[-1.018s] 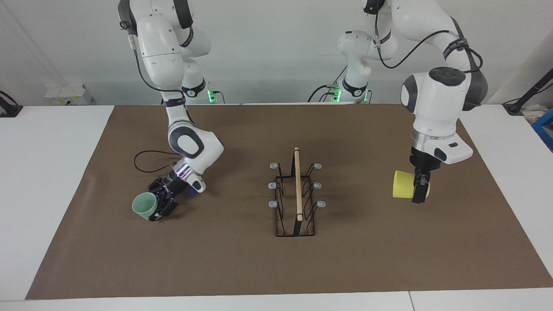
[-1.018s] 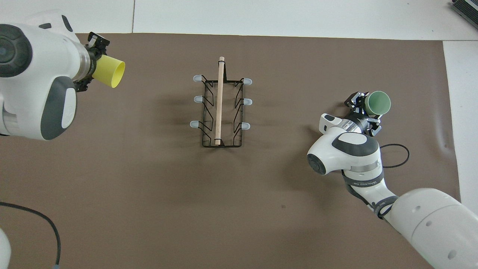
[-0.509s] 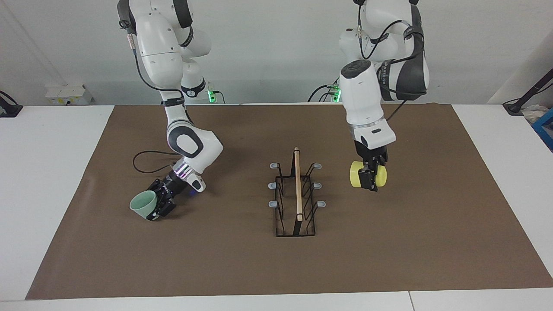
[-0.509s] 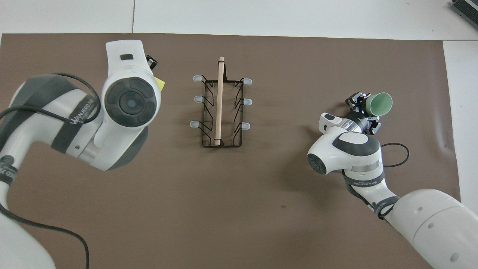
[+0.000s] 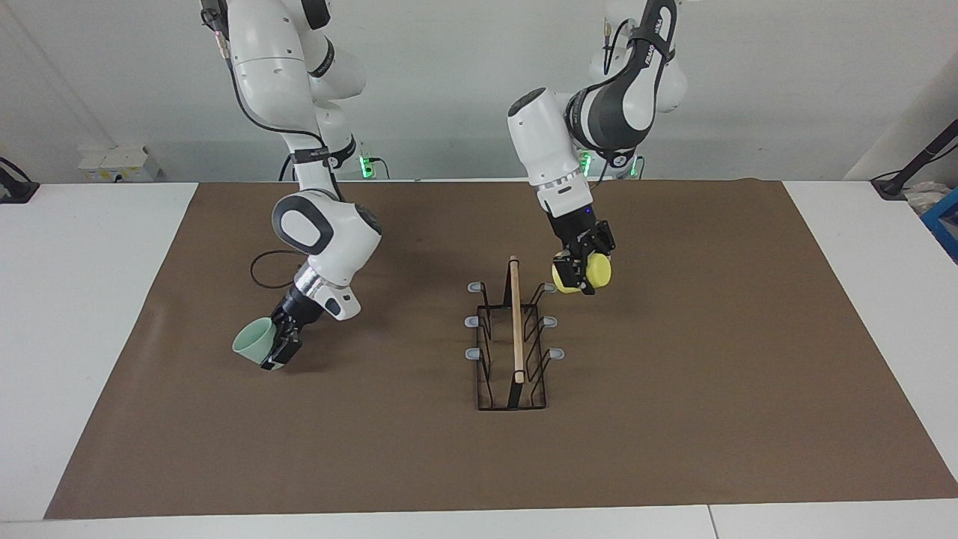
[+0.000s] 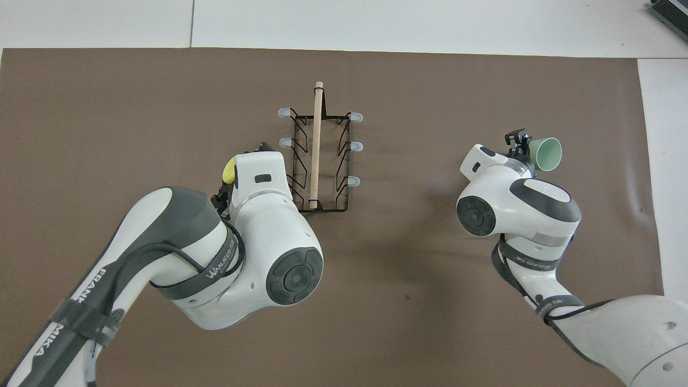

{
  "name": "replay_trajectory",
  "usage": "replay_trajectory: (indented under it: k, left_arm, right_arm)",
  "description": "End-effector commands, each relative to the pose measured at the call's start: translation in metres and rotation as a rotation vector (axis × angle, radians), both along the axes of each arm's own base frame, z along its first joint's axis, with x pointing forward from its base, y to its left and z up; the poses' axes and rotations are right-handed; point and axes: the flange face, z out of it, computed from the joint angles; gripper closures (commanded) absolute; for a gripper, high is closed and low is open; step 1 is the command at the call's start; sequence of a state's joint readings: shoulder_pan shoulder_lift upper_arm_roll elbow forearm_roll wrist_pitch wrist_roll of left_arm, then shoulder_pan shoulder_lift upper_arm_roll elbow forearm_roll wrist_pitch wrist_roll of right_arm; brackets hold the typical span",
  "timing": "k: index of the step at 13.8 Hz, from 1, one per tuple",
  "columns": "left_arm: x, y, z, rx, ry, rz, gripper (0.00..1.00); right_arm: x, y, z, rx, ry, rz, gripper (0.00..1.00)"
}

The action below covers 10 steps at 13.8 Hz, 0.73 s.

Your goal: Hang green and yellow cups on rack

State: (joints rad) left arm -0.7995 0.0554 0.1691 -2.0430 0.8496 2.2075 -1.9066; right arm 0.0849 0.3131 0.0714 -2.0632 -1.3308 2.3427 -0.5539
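Two cups: both held, none hung.
Left gripper [image 5: 578, 278]: clamped on yellow cup [image 5: 591, 272], beside the rack [image 5: 513, 337] peg nearest the robots.
Right gripper [image 5: 278, 350]: pinching green cup [image 5: 252, 338], low over the mat.
Technique: aim the cup mouth squarely at the peg before lowering.

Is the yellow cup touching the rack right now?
Cannot tell. In the facing view the yellow cup, held in the left claw, sits right beside the rack peg nearest the robots, with no plain gap or contact; overhead, the arm hides it.
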Motion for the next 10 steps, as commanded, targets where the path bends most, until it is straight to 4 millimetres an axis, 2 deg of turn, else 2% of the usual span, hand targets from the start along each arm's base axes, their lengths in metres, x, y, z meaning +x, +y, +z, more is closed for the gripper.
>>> replay_trajectory:
  k: [1,5,9,10]
  left_arm:
    - [-0.018,-0.001,0.001,0.013,-0.041,-0.045,1.00]
    - [-0.020,-0.008,-0.003,-0.020,-0.055,-0.087,1.00]
    - [-0.008,-0.004,-0.001,-0.054,-0.085,-0.129,1.00]
    - [0.001,0.006,0.000,-0.054,-0.095,-0.117,1.00]
  right_arm:
    - [-0.006,0.012,0.024,0.103,-0.001,-0.059,1.00]
    - [-0.009,0.020,0.070,0.369,0.047,-0.232,1.00]
    - [-0.004,0.046,0.113,0.440,0.096,-0.306,1.00]
    - [-0.004,0.053,0.124,0.471,0.107,-0.340,1.00]
